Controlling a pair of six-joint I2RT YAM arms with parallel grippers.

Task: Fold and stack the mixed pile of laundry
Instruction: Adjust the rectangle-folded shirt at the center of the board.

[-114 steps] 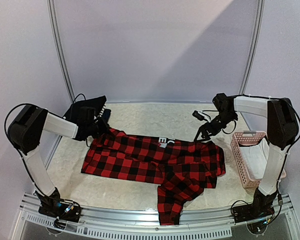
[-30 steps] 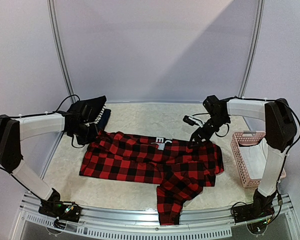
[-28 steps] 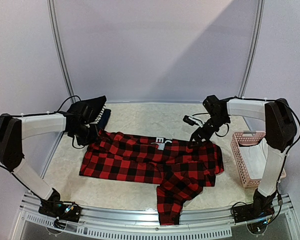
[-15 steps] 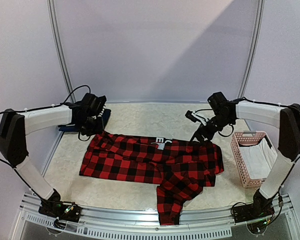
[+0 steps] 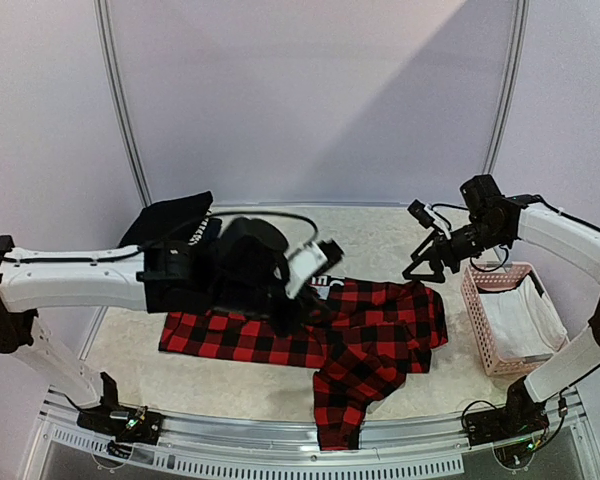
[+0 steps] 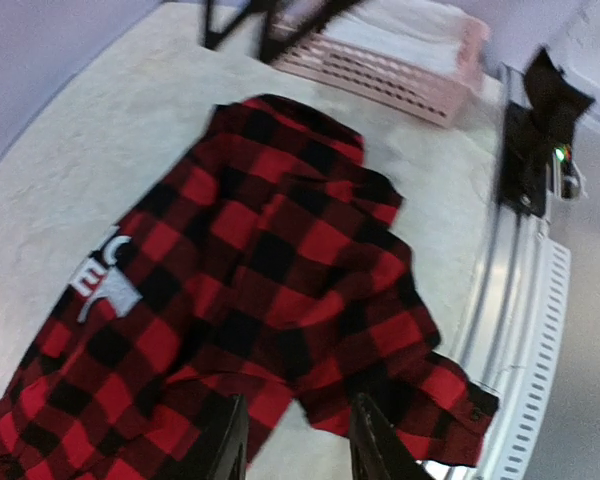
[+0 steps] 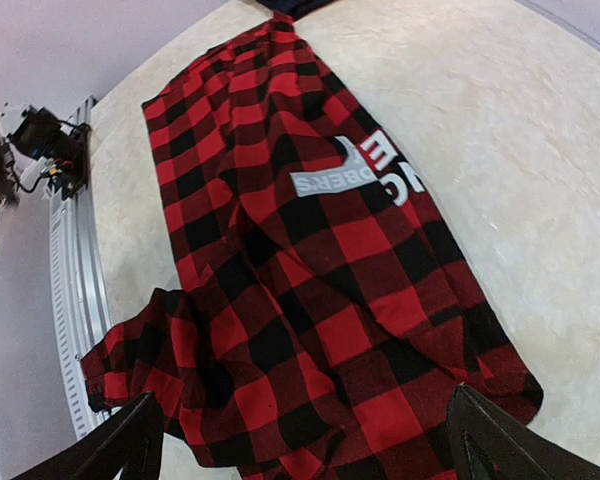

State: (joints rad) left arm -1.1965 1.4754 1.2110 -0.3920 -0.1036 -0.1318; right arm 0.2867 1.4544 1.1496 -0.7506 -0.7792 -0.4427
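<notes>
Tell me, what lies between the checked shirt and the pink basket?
Only a bare strip of pale tabletop separates the red-and-black plaid flannel shirt from the pink slatted plastic basket, seen in the top view.

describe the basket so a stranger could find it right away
On the pale table, go to the right edge, just past the red-and-black plaid shirt. The basket stands there, with white fabric inside. It is the only rigid, pink, slatted thing; the shirt near it is soft cloth.

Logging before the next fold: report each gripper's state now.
Left gripper: open, holding nothing.
Right gripper: open wide, holding nothing.
</notes>
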